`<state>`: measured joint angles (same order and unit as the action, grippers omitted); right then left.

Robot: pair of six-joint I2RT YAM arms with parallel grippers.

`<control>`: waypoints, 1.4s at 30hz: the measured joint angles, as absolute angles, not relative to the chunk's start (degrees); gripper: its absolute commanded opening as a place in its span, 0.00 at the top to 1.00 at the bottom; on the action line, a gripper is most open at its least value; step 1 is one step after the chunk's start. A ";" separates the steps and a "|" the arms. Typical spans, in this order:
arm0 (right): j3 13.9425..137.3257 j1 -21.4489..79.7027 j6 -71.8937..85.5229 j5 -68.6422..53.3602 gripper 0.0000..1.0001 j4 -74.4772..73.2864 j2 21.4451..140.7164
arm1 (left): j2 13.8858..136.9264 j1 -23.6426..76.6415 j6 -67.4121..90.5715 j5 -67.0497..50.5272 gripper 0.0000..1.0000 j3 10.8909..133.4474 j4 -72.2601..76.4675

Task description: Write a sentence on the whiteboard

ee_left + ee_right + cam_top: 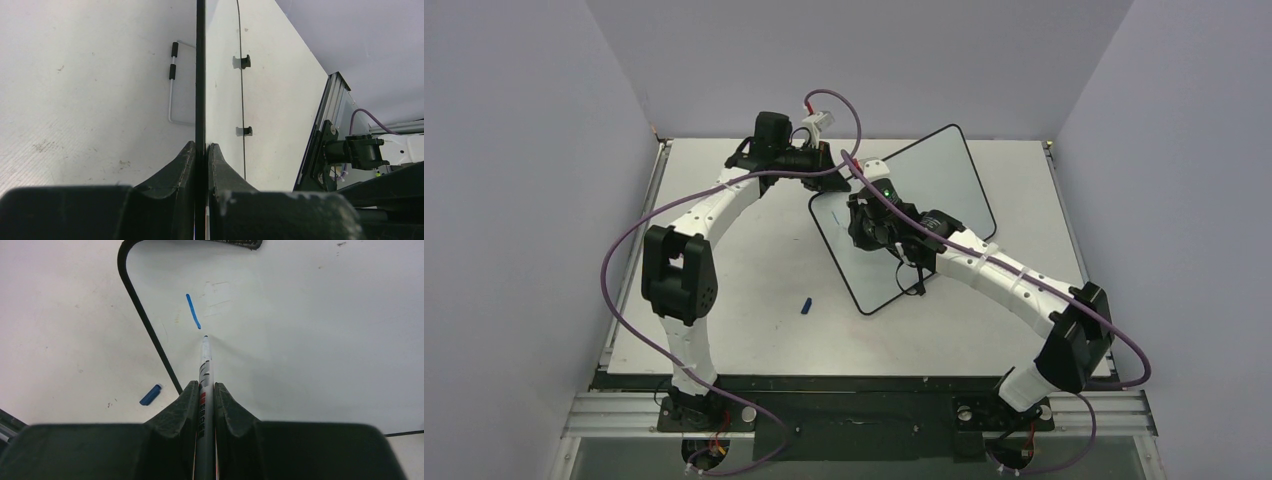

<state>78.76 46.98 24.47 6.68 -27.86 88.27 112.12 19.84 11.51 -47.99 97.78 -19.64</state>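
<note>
Step in hand, as I judge it: writing, barely begun. My right pincer (205,390) is clamped on a marker (205,362), which sticks straight out ahead between the fingers. Its tip is at the whiteboard (310,340), contact or a hair off, cannot tell. One short blue stroke (193,311) sits just beyond the tip, slanting ahead-left. No letters readable.

My left pincer (201,150) is clamped on the board's black frame (200,75), seen edge-on between its fingers.

To do it well:
- light, even tip pressure
- move the wrist sideways along the line, marker angle unchanged
- left side holds firm so the board can't skid
- start beside the stroke, inside the frame to the pincer's left

Board's long axis, from the top view: diagonal, from the left pincer's corner out to the far right. A long edge is nearest my right arm. Held up at a tilt, not flat.

A blue cap (150,394) lies on the counter (60,330), left of the right pincer, off the board.
</note>
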 measured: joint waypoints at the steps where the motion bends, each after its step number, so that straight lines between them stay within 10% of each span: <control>1: 78.76 46.98 24.49 6.68 1.00 -27.97 88.27 | 112.09 19.88 11.51 -47.99 1.00 97.78 -19.64; 42: 88.95 46.96 24.67 6.76 1.00 -28.99 92.90 | 108.95 20.95 10.28 -46.92 1.00 96.14 -19.53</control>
<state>88.95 46.96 24.67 6.76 -28.99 92.90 108.95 20.95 10.28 -46.92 96.14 -19.53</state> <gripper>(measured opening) 0.096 0.056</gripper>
